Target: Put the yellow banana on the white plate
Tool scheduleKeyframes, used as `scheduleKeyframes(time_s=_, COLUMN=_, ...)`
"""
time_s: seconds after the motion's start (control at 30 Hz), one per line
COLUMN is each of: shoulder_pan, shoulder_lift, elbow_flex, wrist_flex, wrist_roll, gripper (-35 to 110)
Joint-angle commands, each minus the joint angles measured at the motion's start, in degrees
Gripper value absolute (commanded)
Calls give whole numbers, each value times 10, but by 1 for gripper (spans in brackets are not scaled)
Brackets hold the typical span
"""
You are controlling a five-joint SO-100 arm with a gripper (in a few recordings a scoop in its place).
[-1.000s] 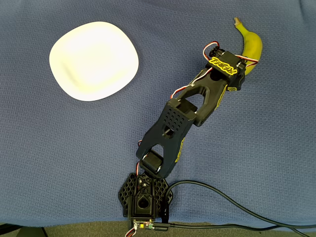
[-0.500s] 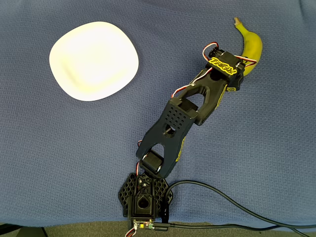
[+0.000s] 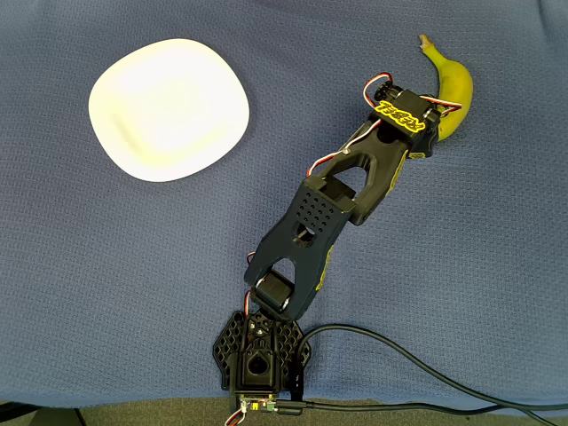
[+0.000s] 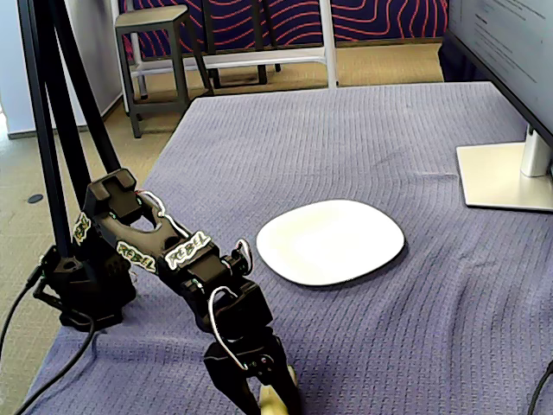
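- Blue ribbed cloth covers the tabletop (image 3: 106, 266); in the fixed view a stool, a tripod leg and the foot of a monitor stand around its edges.
- Black five-joint arm with yellow lettering reaches from its base at the near edge out to the upper right of the overhead view, wrist tipped down over the fruit.
- Its claw (image 4: 263, 391) sits at the lower end of the curved yellow banana (image 3: 451, 82); in the fixed view the two dark fingers stand either side of a pale yellow end. Gripping it or merely straddling it? I cannot tell from these angles.
- Brownish stem tip points away from the arm, toward the top edge of the overhead view; the rest of the fruit lies on the cloth.
- Glossy white rounded-square plate (image 3: 169, 108) waits bare at the upper left, well apart from the fruit.
- Step in hand, by my reading: the grasp itself, with nothing lifted yet.
- Next move calls for a firm squeeze across the body, a clean lift, then a long swing left to the plate.
- Against the picture from a second ago: the wrist has barely moved and the fruit has shifted slightly down the overhead view; the plate has not budged.
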Motion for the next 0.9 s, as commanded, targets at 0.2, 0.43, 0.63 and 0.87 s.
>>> scheduleKeyframes(time_s=0.2, shoulder_pan=9, shoulder_lift=33, elbow_flex=8, wrist_flex=-5, wrist_roll=25, gripper=0)
scheduleKeyframes(time_s=0.43, shoulder_pan=-3, shoulder_lift=67, elbow_flex=1, wrist_flex=18, wrist_roll=55, gripper=0)
scheduleKeyframes(time_s=0.63, shoulder_pan=-25, shoulder_lift=105, elbow_flex=4, wrist_flex=51, wrist_roll=79, gripper=0)
scheduleKeyframes(time_s=0.87, shoulder_pan=-45, shoulder_lift=148, elbow_flex=23, wrist_flex=69, wrist_roll=71, gripper=0)
